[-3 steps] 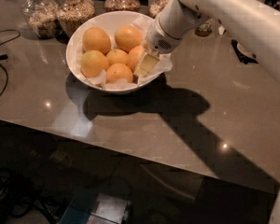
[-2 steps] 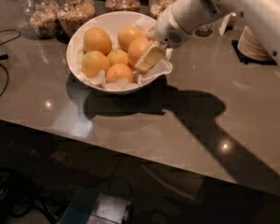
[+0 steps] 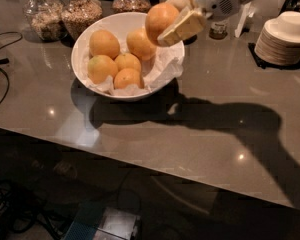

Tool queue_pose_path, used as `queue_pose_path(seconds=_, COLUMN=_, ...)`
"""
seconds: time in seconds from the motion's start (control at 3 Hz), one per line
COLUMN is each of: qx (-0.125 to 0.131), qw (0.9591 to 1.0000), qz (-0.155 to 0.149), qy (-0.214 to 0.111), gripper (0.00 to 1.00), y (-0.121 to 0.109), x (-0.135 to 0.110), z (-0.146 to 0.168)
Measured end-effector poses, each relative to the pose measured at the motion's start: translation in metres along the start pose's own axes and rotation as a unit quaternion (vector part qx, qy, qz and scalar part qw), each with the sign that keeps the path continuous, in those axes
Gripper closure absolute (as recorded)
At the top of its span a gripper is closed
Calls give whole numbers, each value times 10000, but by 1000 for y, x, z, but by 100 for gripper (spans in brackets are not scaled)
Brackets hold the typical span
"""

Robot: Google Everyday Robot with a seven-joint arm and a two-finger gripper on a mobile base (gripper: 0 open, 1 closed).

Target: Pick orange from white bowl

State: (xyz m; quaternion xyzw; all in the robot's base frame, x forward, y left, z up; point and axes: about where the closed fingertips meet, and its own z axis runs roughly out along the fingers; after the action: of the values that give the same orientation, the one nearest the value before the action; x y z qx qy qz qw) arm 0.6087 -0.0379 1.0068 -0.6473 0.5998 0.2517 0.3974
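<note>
My gripper (image 3: 166, 15) is shut on a large orange (image 3: 159, 18) and holds it in the air above the right rim of the white bowl (image 3: 90, 39). One pale finger (image 3: 182, 28) runs along the orange's right side. The bowl sits on the grey table, lined with crumpled white paper (image 3: 167, 66). Several oranges stay in it, among them a large one at the upper left (image 3: 104, 43) and one with a greenish patch at the left (image 3: 101, 68).
Glass jars of grains (image 3: 81, 11) stand behind the bowl at the back left. A stack of white plates (image 3: 285, 36) sits at the back right. A black cable (image 3: 0, 64) lies at the left edge. The table's front edge (image 3: 155, 169) runs across below.
The gripper has risen out of the bowl with the orange in it and moved up and to the right. The arm has drawn back toward the upper right.
</note>
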Motion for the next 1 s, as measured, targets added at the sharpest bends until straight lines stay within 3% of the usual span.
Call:
queue_pose_path(seconds=0.67, qx=205, qw=9960, qz=-489, qy=-719, gripper=100, y=63, x=-52, z=-56)
queue_pose_path(seconds=1.0, qx=216, qw=9958, qz=-280, qy=-846, gripper=100, y=112, x=-48, z=-58)
